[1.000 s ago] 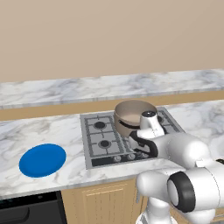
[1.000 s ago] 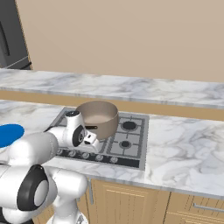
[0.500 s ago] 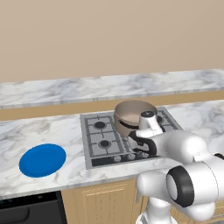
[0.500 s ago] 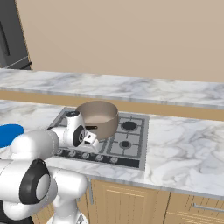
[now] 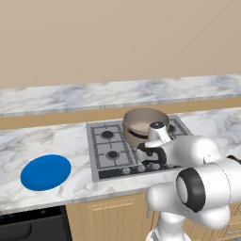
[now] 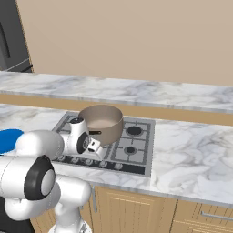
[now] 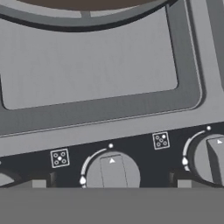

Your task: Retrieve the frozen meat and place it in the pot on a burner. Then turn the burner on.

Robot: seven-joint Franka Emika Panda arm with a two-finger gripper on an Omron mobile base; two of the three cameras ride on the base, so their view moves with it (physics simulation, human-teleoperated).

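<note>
The pot [image 6: 101,124] stood on the central burner of the stovetop [image 6: 136,144], its contents not discernible, while the pincer [image 7: 111,183], jaws spread wide and empty, hung directly over a control knob [image 7: 112,173], suggesting only the burner-lighting step remained.

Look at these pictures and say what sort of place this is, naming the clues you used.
A kitchen, rendered rather than real. The clues: a gas stove with burners and a row of knobs set into a marble counter, a pot standing on a burner, and wooden cabinet doors beneath.
</note>
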